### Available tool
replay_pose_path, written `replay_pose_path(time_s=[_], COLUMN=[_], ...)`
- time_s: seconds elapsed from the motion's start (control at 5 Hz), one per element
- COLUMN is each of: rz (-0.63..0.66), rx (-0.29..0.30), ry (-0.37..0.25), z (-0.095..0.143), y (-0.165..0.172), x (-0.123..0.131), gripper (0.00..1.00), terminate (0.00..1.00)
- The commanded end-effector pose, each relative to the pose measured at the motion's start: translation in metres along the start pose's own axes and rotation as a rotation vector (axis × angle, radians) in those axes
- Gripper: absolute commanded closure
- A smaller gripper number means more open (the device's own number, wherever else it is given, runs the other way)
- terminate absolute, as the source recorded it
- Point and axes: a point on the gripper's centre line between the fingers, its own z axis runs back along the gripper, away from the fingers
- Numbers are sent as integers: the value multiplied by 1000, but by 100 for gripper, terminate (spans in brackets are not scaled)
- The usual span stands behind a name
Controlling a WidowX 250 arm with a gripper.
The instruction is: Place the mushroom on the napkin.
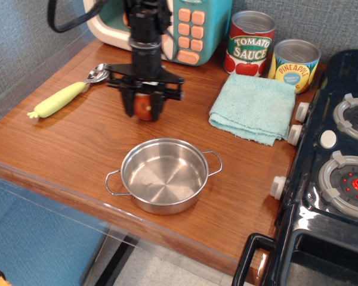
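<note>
My black gripper (pixel 144 109) reaches down over the wooden counter and is shut on the reddish-brown mushroom (pixel 144 108), which shows between the two fingers; its stem is hidden by the gripper. The mushroom seems to be just above or at the counter, a little behind the steel pan. The light teal napkin (pixel 253 107) lies flat to the right, in front of the two cans, with a stretch of bare wood between it and the gripper.
A steel pan (pixel 164 175) sits at the counter's front. A yellow-green-handled spoon (pixel 62 98) lies at the left. A toy microwave (pixel 185 24), a tomato sauce can (pixel 249 43) and a pineapple can (pixel 293 64) stand at the back. A black stove (pixel 337 155) borders the right.
</note>
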Motion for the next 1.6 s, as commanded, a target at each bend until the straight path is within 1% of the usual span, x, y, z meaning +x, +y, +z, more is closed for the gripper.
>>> replay_pose_path(time_s=[0.0,0.2,0.4,0.6,0.8,1.2,1.4], rz=[-197,-265,-273,-271,-267,-271,-278], rx=[-102,-120,-115,-107,-115,-144,-140], ry=[-117,-99,-88,-87,-98,-131,-163], z=[51,47,41,37,49,80,104], y=[-89,-127,-136,-136,-134,-129,-124], x=[21,30,36,35,31,18,2], gripper=[100,100,100,0,0,0,0], terminate=[0,0,0,0,0,0,0])
